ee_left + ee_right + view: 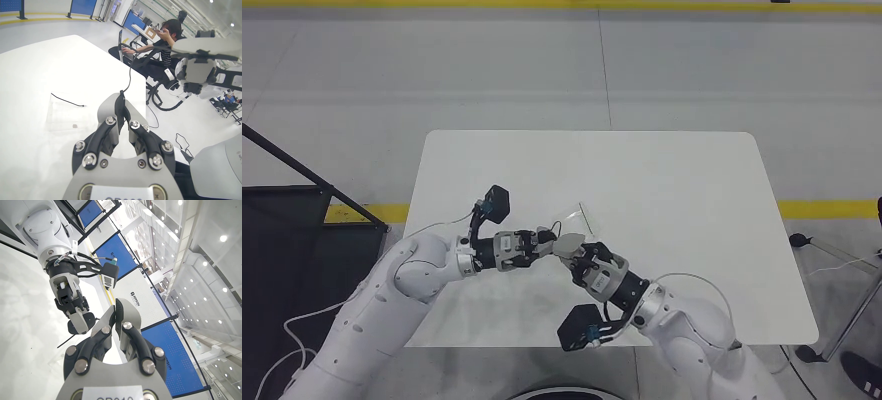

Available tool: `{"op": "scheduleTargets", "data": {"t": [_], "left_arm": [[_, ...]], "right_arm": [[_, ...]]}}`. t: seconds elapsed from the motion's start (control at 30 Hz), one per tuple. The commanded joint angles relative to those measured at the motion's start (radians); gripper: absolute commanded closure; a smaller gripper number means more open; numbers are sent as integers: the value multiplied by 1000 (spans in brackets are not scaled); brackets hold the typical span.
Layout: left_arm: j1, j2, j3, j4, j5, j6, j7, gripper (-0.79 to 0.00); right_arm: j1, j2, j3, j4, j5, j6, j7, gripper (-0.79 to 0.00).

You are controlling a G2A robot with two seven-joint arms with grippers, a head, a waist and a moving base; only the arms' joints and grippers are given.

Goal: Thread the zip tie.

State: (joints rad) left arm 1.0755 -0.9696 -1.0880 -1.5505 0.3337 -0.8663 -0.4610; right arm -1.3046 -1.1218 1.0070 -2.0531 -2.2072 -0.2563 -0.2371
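Left gripper (121, 103) clamps the zip tie (122, 92), right gripper (115, 312) sits closed; we judge its springy end may stray.

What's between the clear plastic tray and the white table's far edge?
Nothing: in the top view, bare tabletop runs from the clear plastic tray to the far edge of the white table.

industrial hall: yellow floor tape (832, 209), blue partitions (82, 6).
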Motion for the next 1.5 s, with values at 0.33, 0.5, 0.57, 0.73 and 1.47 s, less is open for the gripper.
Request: {"op": "scheduleTargets", "data": {"t": [0.33,0.5,0.57,0.73,1.47], "left_arm": [[-9,-5,-1,11,-17,22,7,0],[-11,-8,0,15,-15,26,15,0],[-11,-9,1,15,-15,24,17,0],[-10,-11,0,18,-15,17,26,0],[10,-14,-32,12,-8,11,57,0]], "right_arm": [[1,6,-18,-7,-115,-51,-52,0],[7,7,-26,-6,-146,-84,-55,0],[12,6,-31,-5,-157,-98,-51,0],[24,4,-44,-2,-171,-129,-32,0],[69,-2,-98,6,-242,-231,-4,0]]}}
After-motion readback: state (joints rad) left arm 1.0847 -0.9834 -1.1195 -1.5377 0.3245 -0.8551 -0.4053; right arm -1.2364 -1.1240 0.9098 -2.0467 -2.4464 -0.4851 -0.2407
